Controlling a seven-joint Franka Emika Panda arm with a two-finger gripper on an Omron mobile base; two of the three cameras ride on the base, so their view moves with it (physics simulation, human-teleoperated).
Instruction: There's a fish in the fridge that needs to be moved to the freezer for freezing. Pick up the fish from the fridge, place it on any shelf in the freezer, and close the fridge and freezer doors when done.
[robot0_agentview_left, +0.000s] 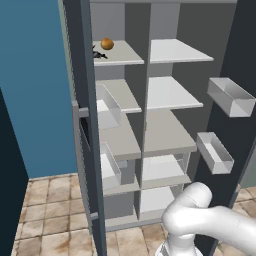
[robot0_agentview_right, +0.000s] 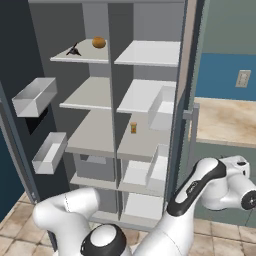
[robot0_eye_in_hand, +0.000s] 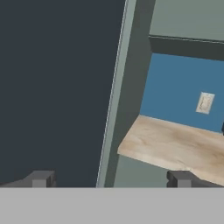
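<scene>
The fish (robot0_agentview_left: 98, 54) (robot0_agentview_right: 74, 50), small and dark, lies on the top shelf (robot0_agentview_left: 122, 56) (robot0_agentview_right: 85, 56) of the left half, the freezer (robot0_agentview_left: 117, 100) (robot0_agentview_right: 90, 95), beside an orange ball (robot0_agentview_left: 107, 44) (robot0_agentview_right: 99, 42). The right half is the fridge (robot0_agentview_left: 170, 95) (robot0_agentview_right: 147, 95). Both doors stand open: the freezer door (robot0_agentview_left: 82, 75) (robot0_agentview_right: 15, 60) on the left, the fridge door (robot0_agentview_left: 245, 50) (robot0_agentview_right: 187, 75) on the right. My gripper (robot0_eye_in_hand: 109, 178) is open and holds nothing. It faces the dark outer face of the fridge door (robot0_eye_in_hand: 57, 87), apart from it. My wrist (robot0_agentview_right: 235, 175) hangs right of that door.
White bins (robot0_agentview_left: 230, 97) (robot0_agentview_right: 35, 97) hang inside both doors. A small orange jar (robot0_agentview_right: 133, 127) stands on a middle fridge shelf. Right of the fridge door is a wooden counter (robot0_eye_in_hand: 175, 144) (robot0_agentview_right: 225, 117) under a blue wall with an outlet (robot0_eye_in_hand: 204, 103). The floor is tiled.
</scene>
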